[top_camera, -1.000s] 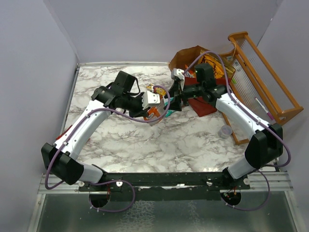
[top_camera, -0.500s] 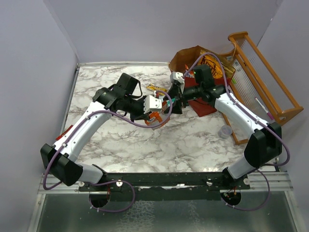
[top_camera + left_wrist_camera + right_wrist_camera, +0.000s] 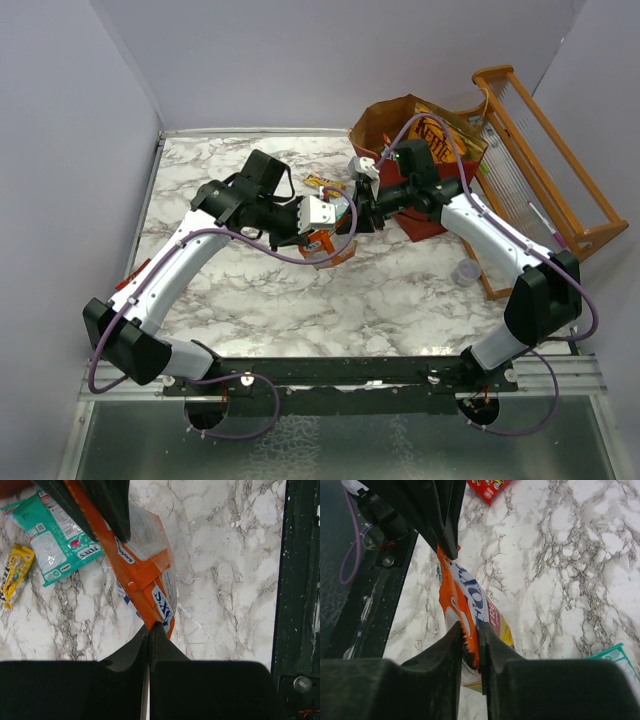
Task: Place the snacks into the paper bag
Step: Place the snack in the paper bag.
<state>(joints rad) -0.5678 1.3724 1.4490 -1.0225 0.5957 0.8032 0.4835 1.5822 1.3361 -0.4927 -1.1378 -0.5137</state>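
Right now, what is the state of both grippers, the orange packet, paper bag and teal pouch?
orange packet: held at both ends, off the table.
left gripper: shut on orange packet.
right gripper: shut on orange packet.
paper bag: open, chip bag inside.
teal pouch: flat on the table.

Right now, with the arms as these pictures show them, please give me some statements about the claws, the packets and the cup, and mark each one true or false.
1. The left claw and the right claw both grip the same orange packet. True.
2. The orange packet is already inside the paper bag. False: the claws hold it over the table, outside the bag.
3. A teal packet lies on the table. True.
4. The clear cup stands inside the wooden rack. False: it stands on the table beside the rack.
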